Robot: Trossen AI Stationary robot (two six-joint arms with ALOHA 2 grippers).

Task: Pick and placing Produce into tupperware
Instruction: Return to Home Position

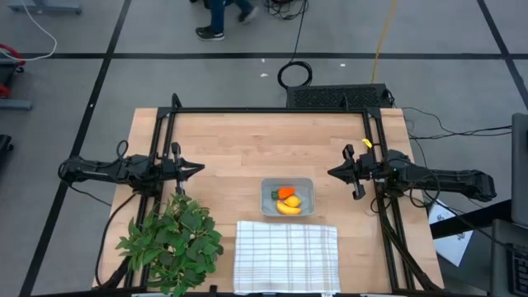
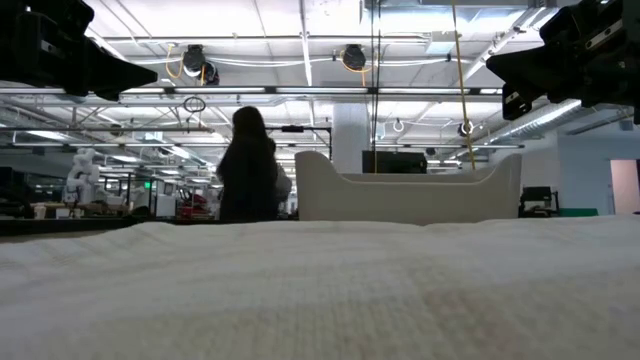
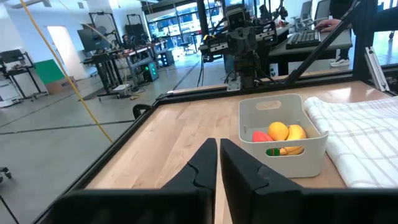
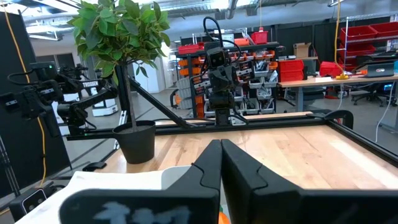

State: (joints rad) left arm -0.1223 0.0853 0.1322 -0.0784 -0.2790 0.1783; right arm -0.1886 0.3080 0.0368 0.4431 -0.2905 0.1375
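Left claw (image 1: 198,168) at mid-left of the high view and right claw (image 1: 332,172) at mid-right are both closed and empty, the tupperware (image 1: 266,198) on the worktop (image 1: 239,140) between them, nearer the right one, holding carrot (image 1: 286,192), banana (image 1: 288,209) and lemon-like fruit (image 3: 277,130).

We are looking at two matte black jointed arms, the left arm (image 1: 124,169) and the right arm (image 1: 429,175), each tapering to angular dark fingers (image 3: 202,168). We are seeing a small yellow tag (image 1: 365,145) on the right one.
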